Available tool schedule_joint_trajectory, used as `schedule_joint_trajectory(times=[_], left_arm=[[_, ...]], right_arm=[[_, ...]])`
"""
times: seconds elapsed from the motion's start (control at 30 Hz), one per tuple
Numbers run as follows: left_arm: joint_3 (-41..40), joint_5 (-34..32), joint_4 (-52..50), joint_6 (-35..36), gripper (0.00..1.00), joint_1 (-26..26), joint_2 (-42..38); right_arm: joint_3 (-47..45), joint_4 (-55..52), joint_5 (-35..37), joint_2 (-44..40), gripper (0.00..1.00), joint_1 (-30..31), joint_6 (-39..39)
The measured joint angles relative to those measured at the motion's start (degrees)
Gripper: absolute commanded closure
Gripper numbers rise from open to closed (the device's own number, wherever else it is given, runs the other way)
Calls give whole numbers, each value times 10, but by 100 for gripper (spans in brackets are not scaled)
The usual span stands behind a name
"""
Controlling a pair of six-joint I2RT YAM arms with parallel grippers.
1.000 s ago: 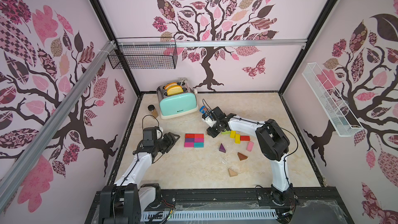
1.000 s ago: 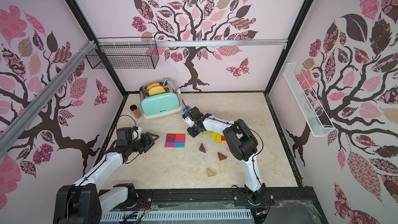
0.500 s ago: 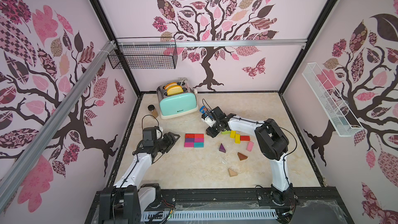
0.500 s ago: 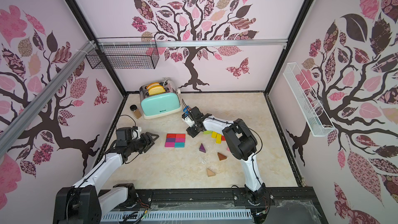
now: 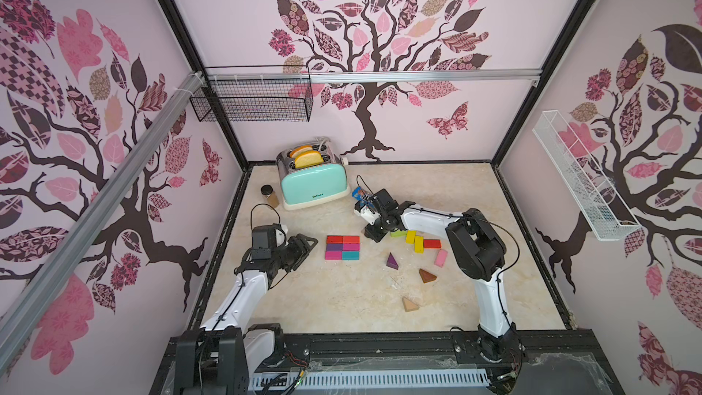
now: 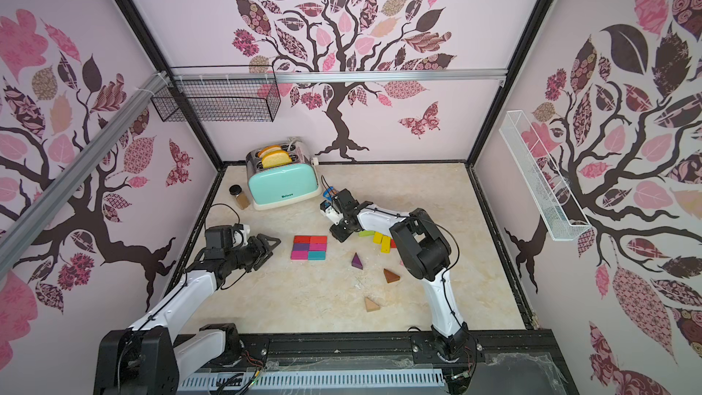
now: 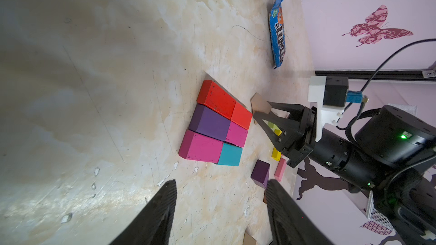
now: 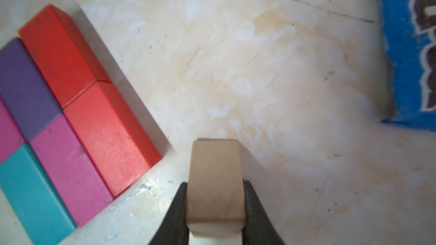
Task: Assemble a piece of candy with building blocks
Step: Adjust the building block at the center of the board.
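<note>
The rectangle of blocks (image 5: pixel 342 247) shows two reds in its far row, purple left and magenta right in the middle, magenta left and teal right in the near row; the tan block (image 8: pixel 215 180) is plain, unpainted-looking; further right are a green block (image 5: pixel 398 234), two yellow blocks (image 5: pixel 410 236), a red block (image 5: pixel 432 243) and a pink block (image 5: pixel 441 258); the purple triangle (image 5: pixel 392 261), brown triangle (image 5: pixel 427 276) and tan triangle (image 5: pixel 410 303) are each one flat colour; the toaster (image 5: pixel 314 188) is mint green; the packet (image 7: pixel 277 34) is blue with brown, white-edged lettering; the table (image 5: pixel 342 298) is cream marble; the walls (image 5: pixel 247 13) are pale pink with dark trees and patterned pink leaves.
</note>
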Motion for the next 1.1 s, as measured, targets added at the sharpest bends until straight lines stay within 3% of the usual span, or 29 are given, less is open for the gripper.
schedule_joint_trajectory(times=[0.23,0.33,0.57,0.7,0.8,0.97,1.1], left_arm=[[2,8,-11,10,36,0,-7],[17,18,-33,20,33,0,-18],[65,42,-104,51,25,-7,-67],[83,36,-151,54,24,-72,-100],[83,34,-170,37,24,-118,-123],[76,5,-186,6,25,-195,-140],[70,-20,-189,-16,25,-252,-128]], right_arm=[[-33,2,4,-35,93,-8,44],[-93,10,-13,-106,93,-10,91],[-287,137,-124,-317,93,9,295],[-371,232,-150,-354,93,69,388],[-418,308,-152,-348,94,115,417],[-490,454,-150,-323,93,155,427],[-497,526,-151,-298,93,169,420]])
